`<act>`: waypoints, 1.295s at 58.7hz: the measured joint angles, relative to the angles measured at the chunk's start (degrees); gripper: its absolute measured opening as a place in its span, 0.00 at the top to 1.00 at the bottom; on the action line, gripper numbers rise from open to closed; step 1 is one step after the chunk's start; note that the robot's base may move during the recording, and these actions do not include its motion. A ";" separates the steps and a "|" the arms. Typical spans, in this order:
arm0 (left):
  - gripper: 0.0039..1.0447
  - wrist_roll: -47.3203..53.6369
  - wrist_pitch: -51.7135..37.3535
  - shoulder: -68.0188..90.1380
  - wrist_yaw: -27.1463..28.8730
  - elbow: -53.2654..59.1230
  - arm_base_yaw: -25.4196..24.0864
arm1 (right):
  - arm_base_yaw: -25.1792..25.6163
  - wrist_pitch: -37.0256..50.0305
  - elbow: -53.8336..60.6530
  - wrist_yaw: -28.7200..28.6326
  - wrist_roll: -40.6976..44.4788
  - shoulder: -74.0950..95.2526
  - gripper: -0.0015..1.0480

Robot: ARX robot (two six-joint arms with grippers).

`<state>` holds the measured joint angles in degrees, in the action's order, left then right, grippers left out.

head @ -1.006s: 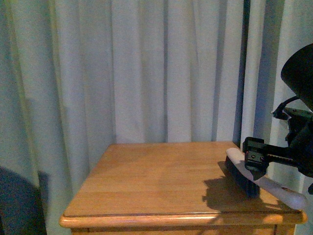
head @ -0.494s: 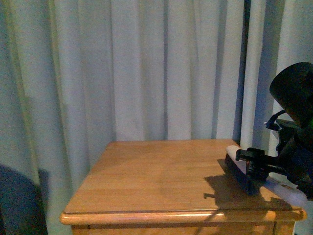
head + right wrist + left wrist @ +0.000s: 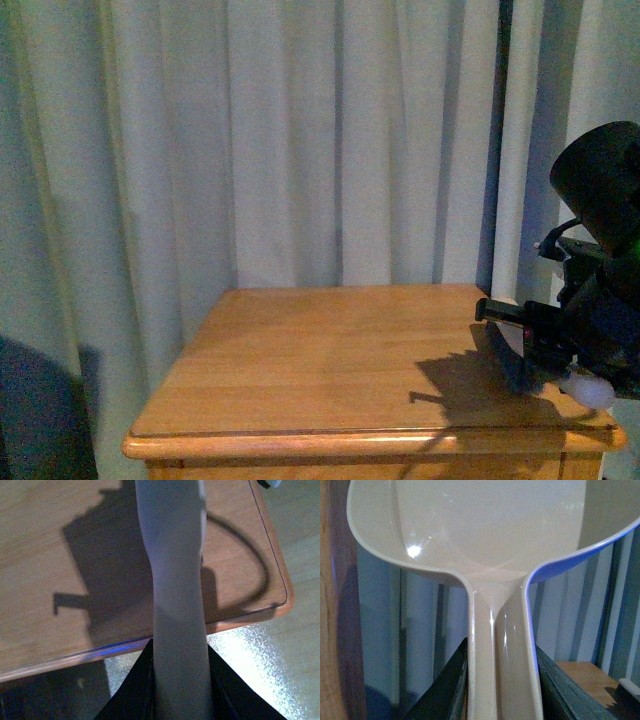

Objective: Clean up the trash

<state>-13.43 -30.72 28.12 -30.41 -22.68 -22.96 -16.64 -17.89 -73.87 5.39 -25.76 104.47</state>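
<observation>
Pale curtains (image 3: 300, 140) fill the background in long vertical folds. In front of them is a wooden table (image 3: 330, 360) with a rounded front edge and a bare top crossed by the arm's shadow. Front view: the right gripper (image 3: 545, 335) is at the table's right side, over the top. Its jaws are clamped on the white handle of a brush (image 3: 588, 388), with the dark bristle end low over the wood; contact with the wood can't be confirmed. Right wrist view confirms the handle is gripped between both fingers. Left wrist view: the left gripper (image 3: 502, 695) is closed round the stem of a beige dustpan (image 3: 485, 525), with the scoop held out ahead. The left arm is not visible in the front view. The trash appears in no view, so its location is unknown; possibly it is off-frame or hidden behind the right arm. Judgement: a small crumpled paper wad would be very light, soft and springy, and likely to skid or roll ahead of the bristles. With both grippers occupied, don't pinch it. Set the pan lip flat on the wood just beside the wad and sweep it in with short, slow strokes.
</observation>
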 joint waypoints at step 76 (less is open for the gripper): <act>0.73 -0.02 0.00 0.00 0.00 0.00 0.00 | -6.58 32.72 44.39 18.84 33.14 -72.87 0.80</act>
<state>-13.45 -30.72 28.12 -30.41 -22.68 -22.96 -23.22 14.83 -29.47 24.23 7.38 31.59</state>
